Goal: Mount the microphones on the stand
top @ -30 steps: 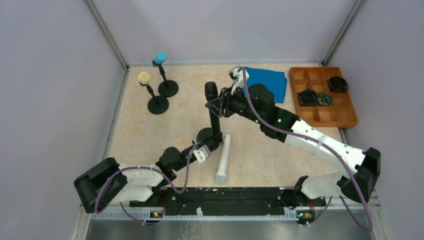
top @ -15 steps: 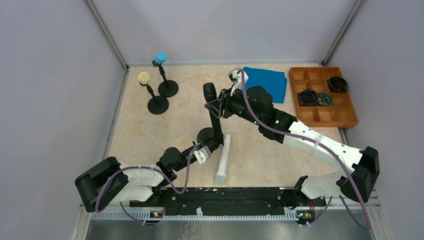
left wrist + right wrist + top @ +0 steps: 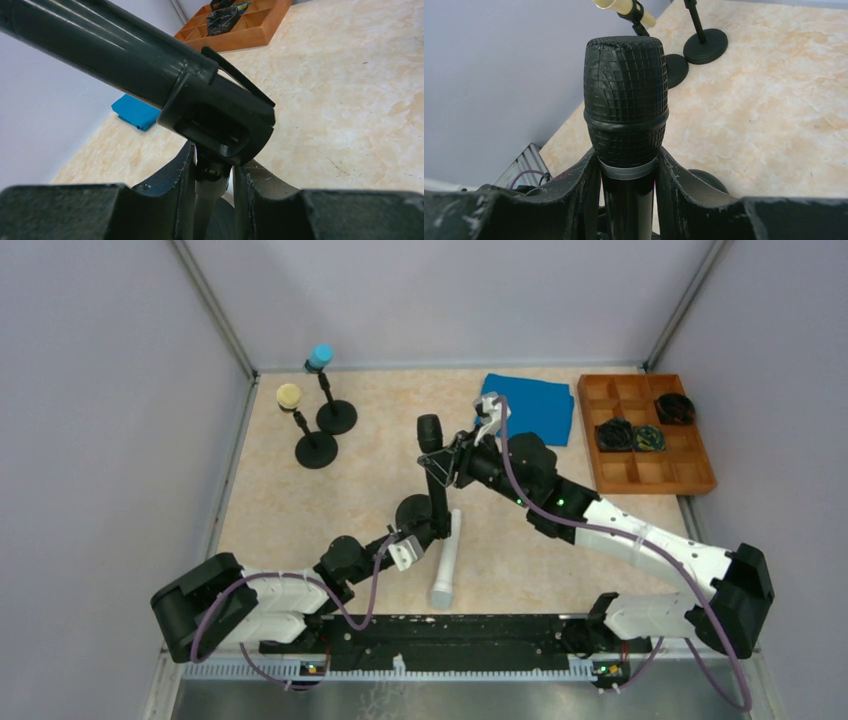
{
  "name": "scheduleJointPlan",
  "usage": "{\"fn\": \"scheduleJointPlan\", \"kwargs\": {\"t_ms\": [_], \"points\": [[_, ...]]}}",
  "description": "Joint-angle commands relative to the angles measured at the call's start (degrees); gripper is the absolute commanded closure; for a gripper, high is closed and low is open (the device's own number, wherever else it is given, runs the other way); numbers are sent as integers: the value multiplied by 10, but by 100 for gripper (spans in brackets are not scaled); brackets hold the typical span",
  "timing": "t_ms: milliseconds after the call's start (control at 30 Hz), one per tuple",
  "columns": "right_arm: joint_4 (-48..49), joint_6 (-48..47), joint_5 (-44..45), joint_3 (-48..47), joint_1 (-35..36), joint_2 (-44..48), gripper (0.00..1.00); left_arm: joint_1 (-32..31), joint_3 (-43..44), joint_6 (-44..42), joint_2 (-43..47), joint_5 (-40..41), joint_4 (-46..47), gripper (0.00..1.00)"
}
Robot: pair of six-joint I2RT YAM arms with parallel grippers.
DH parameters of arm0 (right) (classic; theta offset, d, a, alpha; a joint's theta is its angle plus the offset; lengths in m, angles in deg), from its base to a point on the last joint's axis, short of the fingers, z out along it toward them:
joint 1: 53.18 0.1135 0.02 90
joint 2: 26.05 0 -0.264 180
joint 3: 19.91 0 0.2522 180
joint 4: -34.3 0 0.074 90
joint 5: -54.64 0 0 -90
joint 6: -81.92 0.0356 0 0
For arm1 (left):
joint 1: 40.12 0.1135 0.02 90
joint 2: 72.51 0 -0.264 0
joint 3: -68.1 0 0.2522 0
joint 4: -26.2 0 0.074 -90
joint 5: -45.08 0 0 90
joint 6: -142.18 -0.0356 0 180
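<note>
Showing a mic-mounting job about half done, with two of four mics already up. The landmark is the third stand [image 3: 413, 512], black with a round base, at the middle of the table [image 3: 300, 520]. Well away from it, toward the far left corner, the blue mic [image 3: 320, 355] and the cream mic [image 3: 289, 396] each sit tilted at the top of one of two side stands [image 3: 336, 417]. The black mic [image 3: 626, 100] is at the third stand's top, its body lying in the clip [image 3: 220, 122]. From the left wrist view it seems seated, though whether it has snapped fully home is hard to tell. The white mic [image 3: 447, 558] lies flat on the table just right of the third stand's base, not yet picked up, and no spare stand for it is in view. The right gripper [image 3: 626, 165] is closed tight on the black mic's neck just under the mesh head, one finger on each side. The left gripper [image 3: 212, 172] is closed on the third stand's thin post directly below the clip, apparently steadying it. Far to the right of the third stand lie a blue cloth [image 3: 530, 405] and a wooden tray [image 3: 660, 472] holding a few dark items.
</note>
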Motion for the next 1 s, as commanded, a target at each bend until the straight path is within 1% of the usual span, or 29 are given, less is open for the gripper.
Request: {"fn": "scheduleJointPlan", "kwargs": {"t_ms": [0,100,200,300,567,767,967], "points": [[-150,17,-118,86,26,10,100,23,-13,82,-22,125,-51,100],[-99,24,-147,122,27,31,100,23,-14,89,-21,129,-45,100],[-61,26,-148,158,27,56,100,24,-14,93,-21,131,-42,100],[-89,18,-147,159,27,50,100,24,-13,92,-23,128,-42,100],[-143,-16,-185,141,38,-4,100,24,-4,92,-32,123,-47,100],[-157,-28,-179,161,60,-7,100,27,-6,112,-38,145,-29,100],[-166,-22,-160,195,61,12,100,39,-14,141,-44,161,-7,100]]}}
